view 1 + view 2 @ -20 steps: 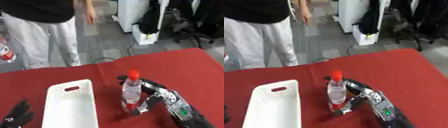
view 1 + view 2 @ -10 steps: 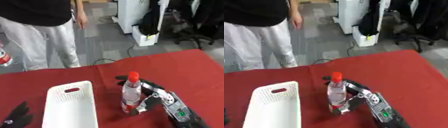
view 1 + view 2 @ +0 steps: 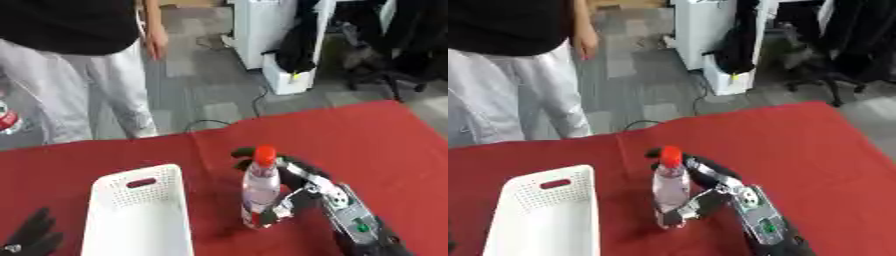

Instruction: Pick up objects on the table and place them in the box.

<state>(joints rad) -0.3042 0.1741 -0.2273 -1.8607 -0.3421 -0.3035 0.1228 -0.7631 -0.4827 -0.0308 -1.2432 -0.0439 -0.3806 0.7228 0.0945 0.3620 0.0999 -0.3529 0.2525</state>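
A clear plastic water bottle with a red screw cap (image 3: 261, 192) stands upright on the red-covered table (image 3: 376, 140), just right of a white perforated plastic box with a slot handle (image 3: 140, 215). The bottle and the box stand side by side, with a narrow strip of red cloth showing between them.

The robot's right hand (image 3: 302, 187), black with silver joints, reaches in from the lower right and stands open around the bottle. Its fingers (image 3: 241, 151) reach out nearly straight behind the neck, just below the cap, while the thumb (image 3: 278, 210) is at the lower part of the bottle near the base. The bottle's foot appears to rest on the table, though the pictures do not settle whether it is touching the cloth or just clear of it.

The robot's left hand (image 3: 33, 235) shows at the lower left corner of the left eye view, resting open with its dark fingers spread and pointing up, well apart from the bottle and just left of the box.

The box lies lengthwise toward the camera, its handle end on the far side; nothing can be made out inside the part of it that shows.
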